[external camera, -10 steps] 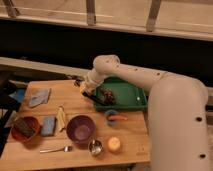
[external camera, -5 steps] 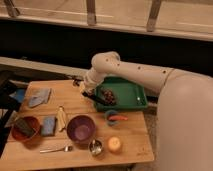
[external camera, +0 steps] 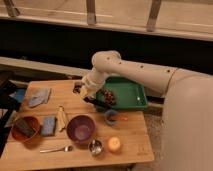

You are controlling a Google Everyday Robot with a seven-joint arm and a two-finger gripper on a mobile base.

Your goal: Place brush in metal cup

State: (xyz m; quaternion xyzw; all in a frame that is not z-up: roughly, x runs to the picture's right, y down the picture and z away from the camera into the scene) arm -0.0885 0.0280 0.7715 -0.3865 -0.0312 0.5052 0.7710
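Fingers of the gripper (external camera: 81, 93) are pressed together on the brush (external camera: 97, 103), a slim dark bar that slants from under the wrist towards the front left corner of the green tray (external camera: 135, 95). The white arm reaches in from the right and holds the gripper above the back of the wooden table (external camera: 132, 150), just left of the tray. A dark knobbly clump (external camera: 109, 96) lies in the tray's left part (what it is I cannot tell). The metal cup (external camera: 95, 146) stands upright near the front edge, well apart from the brush, between the silver fork (external camera: 55, 149) and a pale orange cup (external camera: 115, 145), with the purple bowl (external camera: 81, 129) just behind it. A small blue cup (external camera: 111, 117) holds an orange-handled tool (external camera: 120, 118). To the left are a blue sponge (external camera: 48, 125), a brown bowl (external camera: 25, 128) and a grey-blue cloth (external camera: 39, 96).
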